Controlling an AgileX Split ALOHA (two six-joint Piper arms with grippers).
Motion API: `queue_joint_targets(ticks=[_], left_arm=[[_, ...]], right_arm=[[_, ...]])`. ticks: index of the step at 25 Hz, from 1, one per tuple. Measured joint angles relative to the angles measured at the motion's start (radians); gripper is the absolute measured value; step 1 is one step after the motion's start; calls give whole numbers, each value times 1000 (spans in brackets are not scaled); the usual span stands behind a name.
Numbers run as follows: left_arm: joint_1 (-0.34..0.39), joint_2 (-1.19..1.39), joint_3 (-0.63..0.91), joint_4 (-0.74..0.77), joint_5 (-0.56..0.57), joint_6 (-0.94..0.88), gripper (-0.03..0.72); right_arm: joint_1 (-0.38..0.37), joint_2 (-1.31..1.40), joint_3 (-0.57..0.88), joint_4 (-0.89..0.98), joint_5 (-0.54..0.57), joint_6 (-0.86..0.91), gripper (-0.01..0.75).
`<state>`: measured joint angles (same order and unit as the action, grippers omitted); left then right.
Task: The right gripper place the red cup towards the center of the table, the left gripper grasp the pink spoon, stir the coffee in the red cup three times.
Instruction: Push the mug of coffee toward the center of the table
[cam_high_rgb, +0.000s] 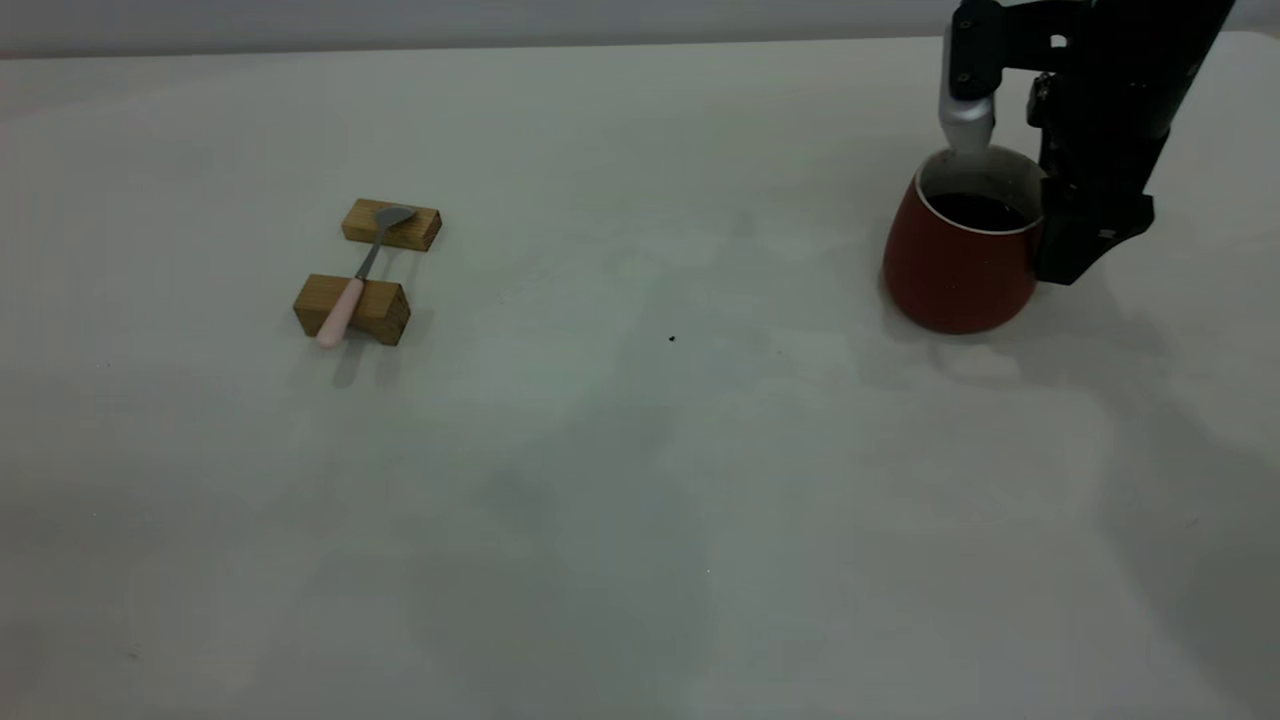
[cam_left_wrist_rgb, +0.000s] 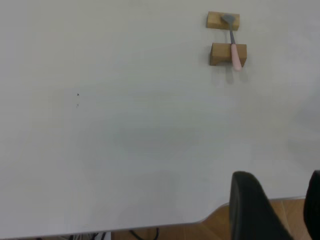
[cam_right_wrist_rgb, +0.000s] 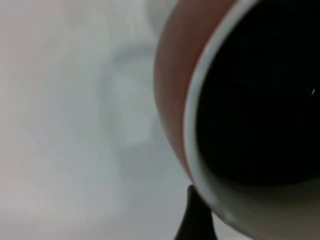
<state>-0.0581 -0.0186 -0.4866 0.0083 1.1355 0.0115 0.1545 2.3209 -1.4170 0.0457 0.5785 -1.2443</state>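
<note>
The red cup (cam_high_rgb: 950, 270) stands at the table's (cam_high_rgb: 640, 450) far right, leaning slightly, with dark coffee (cam_high_rgb: 978, 210) inside. My right gripper (cam_high_rgb: 1018, 195) is still open at the cup: the grey finger reaches down at the rim and the black jaw is beside the outer wall. In the right wrist view the cup (cam_right_wrist_rgb: 172, 85) and coffee (cam_right_wrist_rgb: 260, 100) fill the right side of the frame, with one black fingertip (cam_right_wrist_rgb: 194, 220) against the wall. The pink spoon (cam_high_rgb: 355, 275) (cam_left_wrist_rgb: 233, 45) lies across two wooden blocks at the left. My left gripper (cam_left_wrist_rgb: 282, 210) hangs open beyond the table's edge.
Two tan wooden blocks (cam_high_rgb: 392, 224) (cam_high_rgb: 352, 308) carry the spoon, its bowl on the farther block and its handle end jutting past the nearer one. A tiny dark speck (cam_high_rgb: 671, 338) marks the tabletop near the middle. Wooden floor (cam_left_wrist_rgb: 220, 225) shows past the table's edge.
</note>
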Motion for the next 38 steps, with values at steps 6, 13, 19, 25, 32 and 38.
queue_joint_targets(ticks=[6, 13, 19, 25, 32, 38], left_arm=[[0, 0, 0, 0, 0, 0, 342], [0, 0, 0, 0, 0, 0, 342], [0, 0, 0, 0, 0, 0, 342], [0, 0, 0, 0, 0, 0, 342], [0, 0, 0, 0, 0, 0, 342], [0, 0, 0, 0, 0, 0, 342]], right_arm=[[50, 0, 0, 55, -22, -17, 664], [140, 0, 0, 148, -46, -18, 659], [229, 0, 0, 256, -78, -18, 649], [295, 1, 0, 352, -134, -22, 639], [310, -41, 0, 402, -95, 28, 622], [262, -243, 0, 370, 120, 204, 596]])
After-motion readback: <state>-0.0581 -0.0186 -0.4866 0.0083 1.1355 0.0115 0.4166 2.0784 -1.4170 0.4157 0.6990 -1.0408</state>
